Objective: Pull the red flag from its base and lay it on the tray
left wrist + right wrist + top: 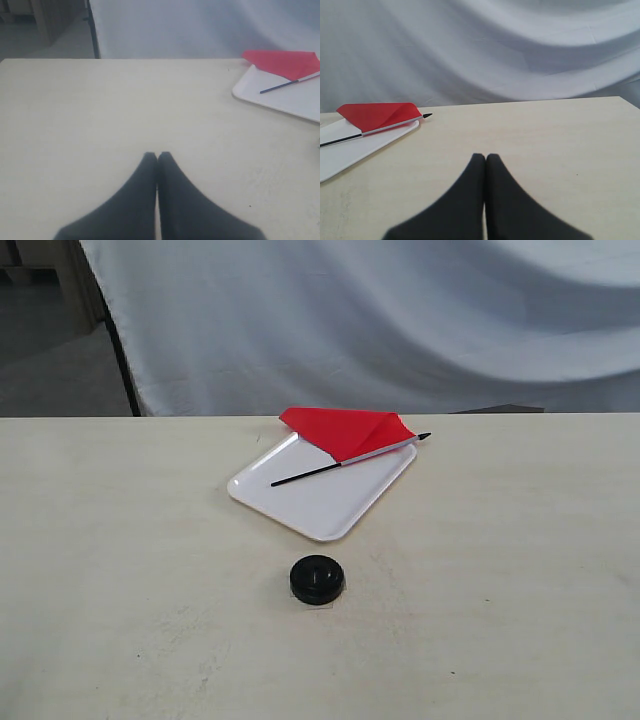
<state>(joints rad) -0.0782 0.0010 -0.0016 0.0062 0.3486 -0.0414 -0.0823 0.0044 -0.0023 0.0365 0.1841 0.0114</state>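
The red flag (348,430) lies flat across the far end of the white tray (310,498), its black stick slanting over the tray and the pointed tip poking past the right rim. The black round base (317,579) stands by itself on the table in front of the tray, with nothing in its centre hole. Neither gripper shows in the exterior view. My left gripper (157,156) is shut and empty over bare table, with the flag (282,62) and tray (295,97) off to one side. My right gripper (485,157) is also shut and empty, away from the flag (375,114) and tray (355,147).
A pale wooden table (120,570) carries everything. A white cloth backdrop (400,320) hangs behind its far edge, and a dark pole (122,360) stands at the back left.
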